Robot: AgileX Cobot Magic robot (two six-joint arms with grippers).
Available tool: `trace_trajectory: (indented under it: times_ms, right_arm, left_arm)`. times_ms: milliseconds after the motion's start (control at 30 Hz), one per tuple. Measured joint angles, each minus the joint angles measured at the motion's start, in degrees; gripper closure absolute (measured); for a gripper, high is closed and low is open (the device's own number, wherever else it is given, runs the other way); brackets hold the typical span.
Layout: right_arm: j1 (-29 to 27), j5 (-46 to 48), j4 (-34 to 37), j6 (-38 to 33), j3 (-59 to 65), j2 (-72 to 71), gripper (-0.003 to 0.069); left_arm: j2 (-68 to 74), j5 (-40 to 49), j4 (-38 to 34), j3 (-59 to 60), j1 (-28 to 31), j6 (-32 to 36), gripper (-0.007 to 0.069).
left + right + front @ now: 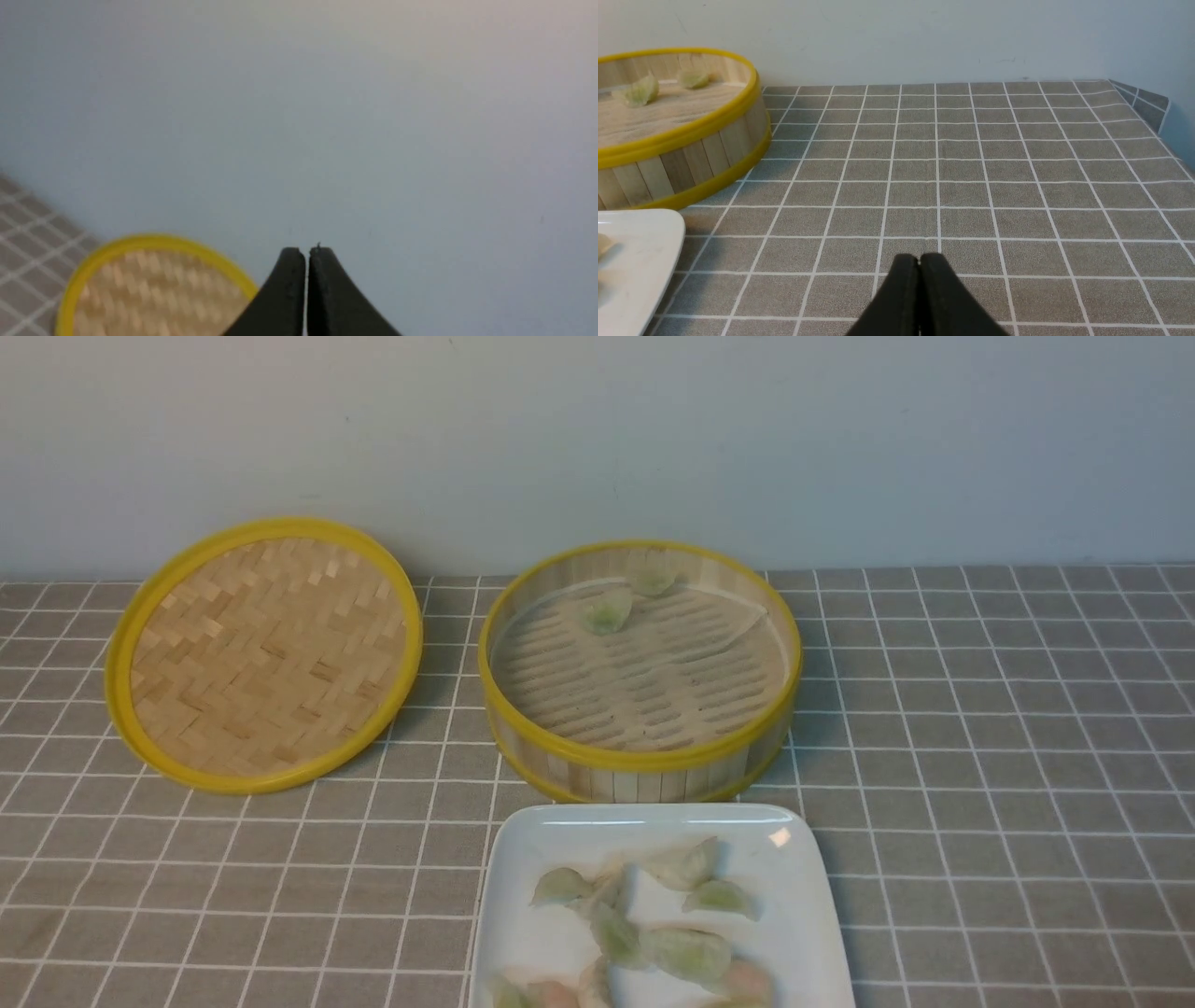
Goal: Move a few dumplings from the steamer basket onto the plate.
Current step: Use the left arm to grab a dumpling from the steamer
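Two dumplings (pixel 607 612) lie in the steamer basket (pixel 644 761); perhaps eight crowd the plate (pixel 560 831). Left gripper (pixel 307 252) and right gripper (pixel 919 259) are clenched, empty

The plate (pixel 523 859) runs off the front view's lower edge, and the nearest dumplings (pixel 691 954) on it are cut off there. The heap overlaps too much to count. In the left wrist view the woven lid (pixel 149 284) is blurred, cropped by the picture's edge and partly hidden behind the left jaws, of which only the tips show. The right wrist view crops the steamer basket (pixel 682 158), shows just one corner of the plate, and only the tips of the right jaws.
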Motion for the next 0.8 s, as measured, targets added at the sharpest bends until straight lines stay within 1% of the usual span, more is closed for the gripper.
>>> trace_trajectory:
  times_ms: [67,133,233,333,433,500,567,667,800]
  right_arm:
    - [0.0,-0.1,-0.1,0.0,0.0,0.0,0.0673]
    - [0.0,-1.1,-0.1,0.0,0.1,0.0,0.0673]
    - [0.0,-5.4,1.8,0.6,0.5,0.0,0.0673]
    - [0.0,-12.8,6.5,2.2,0.5,0.0,0.0673]
    - [0.0,-19.0,11.6,3.8,0.5,0.0,0.0673]
    - [0.0,-22.8,14.2,4.4,0.5,0.0,0.0673]
    - [0.0,-24.5,15.0,4.6,0.5,0.0,0.0673]
    - [0.0,-25.4,15.5,4.6,0.5,0.0,0.0673]
    - [0.0,-25.5,15.7,4.6,0.5,0.0,0.0673]
  left_arm:
    - [0.5,-2.1,-0.4,-1.1,0.0,0.1,0.0629]
    - [2.5,-1.5,-0.4,-4.3,0.0,0.3,0.0629]
    - [10.3,3.7,2.1,-12.6,0.0,0.4,0.0629]
    - [20.9,16.0,6.0,-24.1,0.0,0.4,0.0629]
    - [33.8,32.8,9.8,-38.3,0.0,1.6,0.0629]
    - [43.1,44.0,11.1,-47.8,0.0,4.9,0.0629]
    - [50.2,53.3,11.5,-54.2,0.0,8.4,0.0629]
    - [60.1,62.1,11.1,-61.7,0.0,13.1,0.0629]
    - [69.9,67.4,9.6,-66.6,-0.2,17.9,0.0629]
